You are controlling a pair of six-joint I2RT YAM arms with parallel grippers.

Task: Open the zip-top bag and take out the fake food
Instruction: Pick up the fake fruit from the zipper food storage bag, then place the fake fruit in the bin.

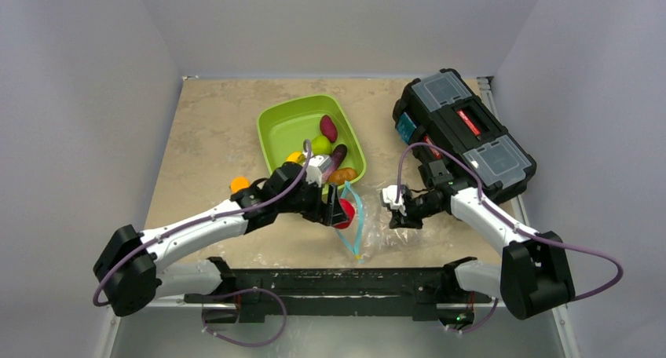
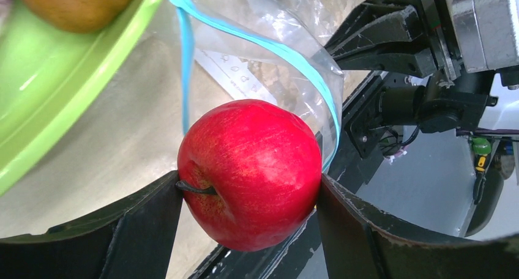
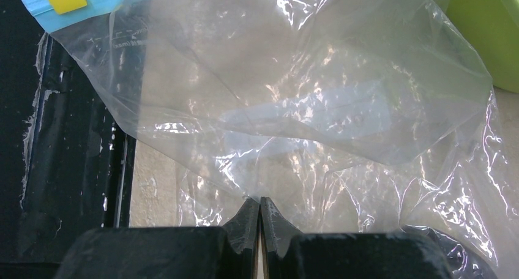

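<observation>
My left gripper [image 2: 248,193] is shut on a red apple [image 2: 251,172], one finger on each side, right at the open mouth of the zip-top bag [image 2: 269,46]. In the top view the apple [image 1: 345,214] and left gripper [image 1: 339,213] hang by the bag's blue zip strip [image 1: 357,217]. My right gripper [image 3: 259,202] is shut on a fold of the clear bag [image 3: 294,107], which still has a dark thing inside. The right gripper [image 1: 395,210] sits on the bag's right side. More fake food lies in the green tray [image 1: 275,126]: maroon piece [image 1: 328,127], green pear [image 1: 320,144], eggplant [image 1: 339,155], orange piece [image 1: 342,175].
A black toolbox [image 1: 463,130] stands at the back right, close behind the right arm. A small orange block [image 1: 239,184] lies just behind the left arm. The tray's rim [image 2: 37,95] is just behind the apple. The black base rail [image 1: 330,283] runs along the near edge.
</observation>
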